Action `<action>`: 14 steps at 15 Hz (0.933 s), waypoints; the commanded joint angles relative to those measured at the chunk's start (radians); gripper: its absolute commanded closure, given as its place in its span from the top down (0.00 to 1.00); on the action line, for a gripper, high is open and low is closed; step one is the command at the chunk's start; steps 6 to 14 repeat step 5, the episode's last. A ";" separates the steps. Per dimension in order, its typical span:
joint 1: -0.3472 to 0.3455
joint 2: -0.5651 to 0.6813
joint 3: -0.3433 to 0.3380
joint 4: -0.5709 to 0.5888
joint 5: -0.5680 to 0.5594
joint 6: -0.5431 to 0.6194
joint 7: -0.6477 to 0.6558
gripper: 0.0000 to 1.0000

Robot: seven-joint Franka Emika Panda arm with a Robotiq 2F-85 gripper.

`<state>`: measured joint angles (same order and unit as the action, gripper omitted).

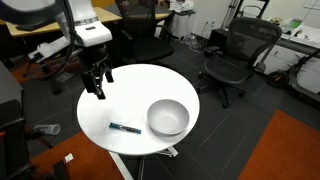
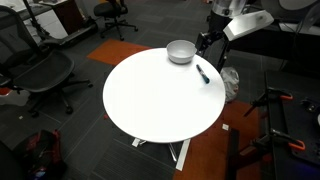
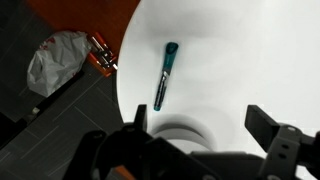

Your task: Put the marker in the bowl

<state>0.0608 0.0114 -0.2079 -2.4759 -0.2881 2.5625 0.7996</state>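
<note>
The marker [image 1: 125, 128], a thin dark pen with a teal-blue section, lies flat on the round white table [image 1: 135, 100] just beside the bowl [image 1: 168, 118]. It also shows in an exterior view [image 2: 202, 73] and in the wrist view [image 3: 165, 75]. The light-grey bowl [image 2: 180, 51] is empty and sits near the table edge; part of its rim [image 3: 190, 130] shows in the wrist view. My gripper [image 1: 99, 88] hangs above the table's rim, apart from the marker, with fingers spread open [image 3: 200, 125] and nothing between them.
Black office chairs [image 1: 235, 55] stand around the table. A crumpled grey bag [image 3: 55, 60] and an orange-handled tool [image 3: 100, 55] lie on the floor beside the table. Desks [image 1: 130, 20] stand behind.
</note>
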 commanded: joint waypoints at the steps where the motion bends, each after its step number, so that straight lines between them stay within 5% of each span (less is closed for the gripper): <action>1: -0.055 0.000 0.055 0.001 0.000 -0.002 -0.001 1.00; 14: -0.063 0.010 0.055 0.002 0.000 -0.002 -0.001 1.00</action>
